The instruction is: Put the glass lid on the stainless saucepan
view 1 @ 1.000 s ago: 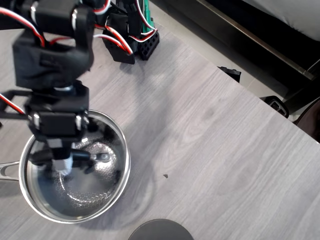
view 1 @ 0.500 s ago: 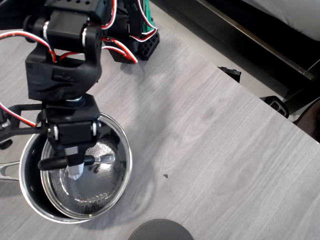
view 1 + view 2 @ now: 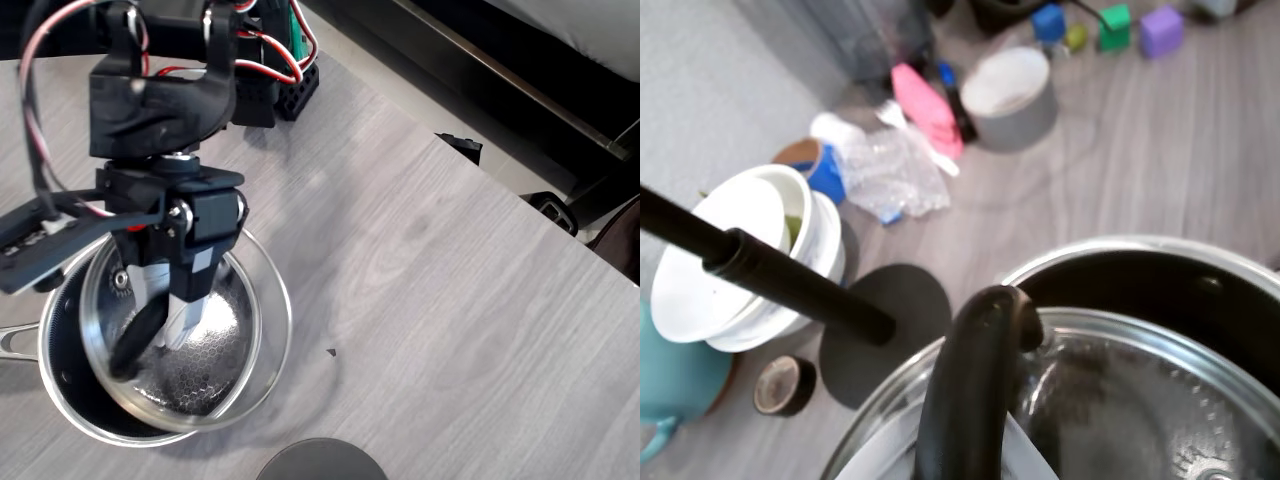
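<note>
While it hangs tilted over the pan, the glass lid (image 3: 235,345) is carried by its curved black handle (image 3: 138,338), w/ the closed gripper (image 3: 172,322) hooked under that handle in the overhead view. Lid: round clear glass, thin steel rim, offset toward 3 o'clock of the pan so its rim overhangs the pan's edge there. The stainless saucepan (image 3: 75,405) sits at approx. 8 o'clock in the overhead view: round, shiny steel wall, dark honeycomb-textured interior seen through the glass, steel handle stub (image 3: 12,340) at its 9 o'clock. Wrist view: curved black handle (image 3: 970,385) in the foreground, the lid's glass (image 3: 1120,400) below it, and the saucepan's bright rim (image 3: 1110,250) arcing behind at 3 o'clock. The table (image 3: 430,300) is grey wood-grain laminate. A dark opaque round disc (image 3: 320,461) lies flat at 6 o'clock of the overhead view, apart from the pan. Wrist view, 9 to 12 o'clock: white bowls (image 3: 740,250), crumpled clear plastic (image 3: 885,170), a grey round tub (image 3: 1012,95).
</note>
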`<state>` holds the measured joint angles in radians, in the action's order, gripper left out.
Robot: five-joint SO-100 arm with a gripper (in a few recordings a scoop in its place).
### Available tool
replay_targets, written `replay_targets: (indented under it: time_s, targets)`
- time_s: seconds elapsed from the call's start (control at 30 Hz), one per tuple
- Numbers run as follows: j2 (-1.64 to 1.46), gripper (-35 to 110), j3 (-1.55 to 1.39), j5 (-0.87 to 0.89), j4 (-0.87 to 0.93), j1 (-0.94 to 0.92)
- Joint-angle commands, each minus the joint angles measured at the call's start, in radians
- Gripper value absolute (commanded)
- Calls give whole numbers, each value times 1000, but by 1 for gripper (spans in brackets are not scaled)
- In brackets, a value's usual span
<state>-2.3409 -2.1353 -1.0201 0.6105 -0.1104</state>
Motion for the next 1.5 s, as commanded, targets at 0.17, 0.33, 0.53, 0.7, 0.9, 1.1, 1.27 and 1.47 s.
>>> replay_targets:
  time_s: [0.17,0.33,0.53,0.7,0.9,1.1,1.27,1.47]
  targets:
    - [-195,0,-290,-198,-364,-41]
    - [-210,0,-330,-268,-477,-67]
    - [-261,0,-448,-360,-586,-84]
    - [-275,0,-549,-410,-733,-94]
    - [-264,0,-647,-459,-897,-104]
    - [-268,0,-699,-497,-1019,-123]
    - [-305,0,-703,-505,-1015,-150]
    - [-336,0,-704,-505,-1020,-173]
